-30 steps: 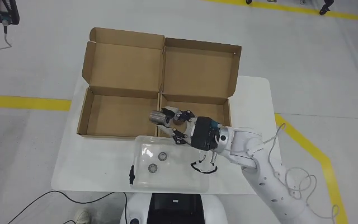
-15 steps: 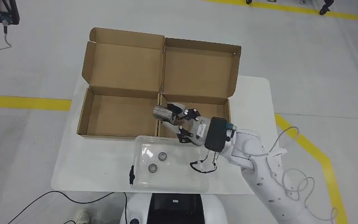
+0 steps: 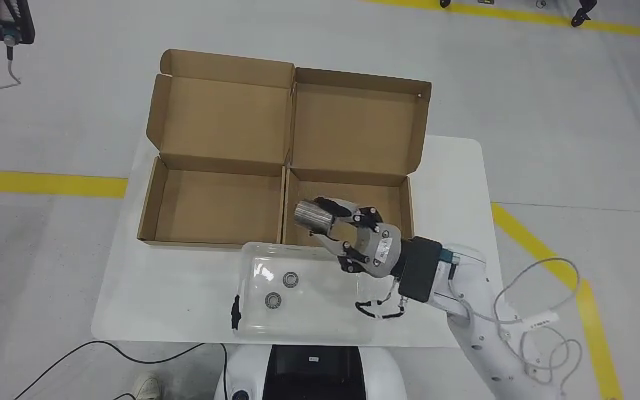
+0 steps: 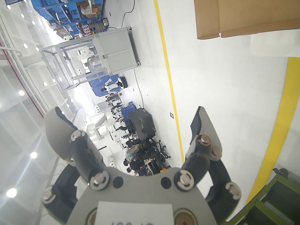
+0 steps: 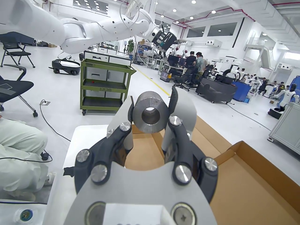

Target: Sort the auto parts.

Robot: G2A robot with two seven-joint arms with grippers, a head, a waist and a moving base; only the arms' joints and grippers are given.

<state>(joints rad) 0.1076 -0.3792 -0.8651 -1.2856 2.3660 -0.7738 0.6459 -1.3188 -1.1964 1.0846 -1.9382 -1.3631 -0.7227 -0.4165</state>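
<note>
A grey metal cylinder point(image 3: 309, 211) with a bore through it point(image 5: 150, 115) is held level in my right gripper point(image 3: 325, 219), which is shut on it point(image 5: 152, 104). It hangs over the front left corner of the right cardboard box point(image 3: 395, 198), close to the wall shared with the left cardboard box point(image 3: 215, 205). Both boxes look empty, lids open. In front of them a clear plastic tray point(image 3: 252, 258) holds two ring bearings point(image 3: 291, 280) point(image 3: 272, 299). My left gripper point(image 4: 127, 115) is open, raised off the table and holding nothing.
The white table point(image 3: 450, 190) has free room to the right of the boxes. A small black piece point(image 3: 234, 312) lies at the tray's near left corner. A black cable loop point(image 3: 377, 305) hangs from the right wrist over the tray's right end.
My right gripper has carried the cylinder to the right, from over the boxes' shared wall into the right box's front left corner. The arm has drawn back toward the near right.
</note>
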